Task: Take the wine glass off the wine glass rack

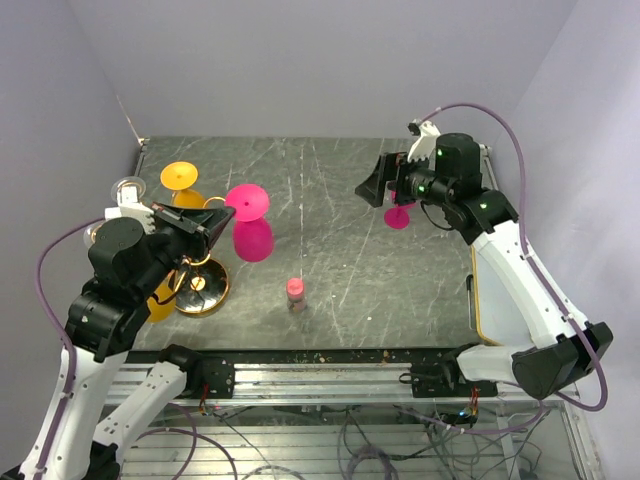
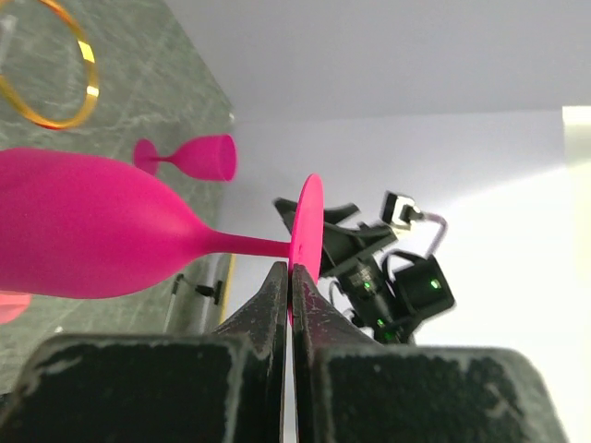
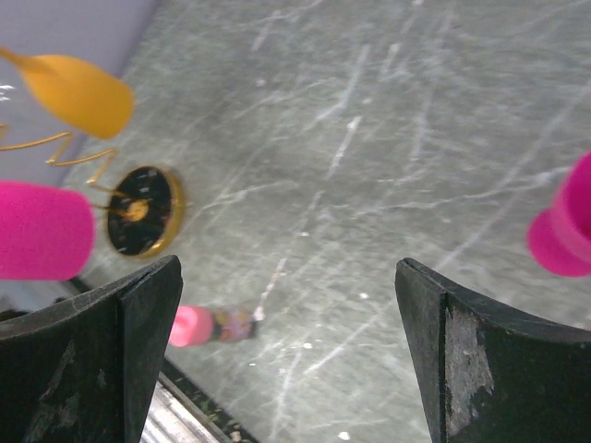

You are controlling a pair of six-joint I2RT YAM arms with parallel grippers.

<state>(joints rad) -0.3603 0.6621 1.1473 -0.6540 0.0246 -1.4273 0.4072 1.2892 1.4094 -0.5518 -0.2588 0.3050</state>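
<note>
The gold wire rack (image 1: 200,285) stands at the left on its round base, which also shows in the right wrist view (image 3: 138,210). My left gripper (image 1: 215,215) is shut on the foot rim of a pink wine glass (image 1: 253,240) and holds it upside down just right of the rack. In the left wrist view the fingers (image 2: 277,295) pinch the foot of the pink glass (image 2: 74,235). A gold ring arm (image 2: 55,74) sits apart from the glass. My right gripper (image 1: 378,185) is open and empty, above the far right of the table; the right wrist view shows it too (image 3: 286,268).
Orange glasses (image 1: 180,178) and a clear glass (image 1: 128,187) hang on the rack. A second pink glass (image 1: 398,215) stands on the table under my right arm. A small pink-capped bottle (image 1: 295,292) stands near the front middle. A yellow-edged tray (image 1: 480,300) lies at the right edge.
</note>
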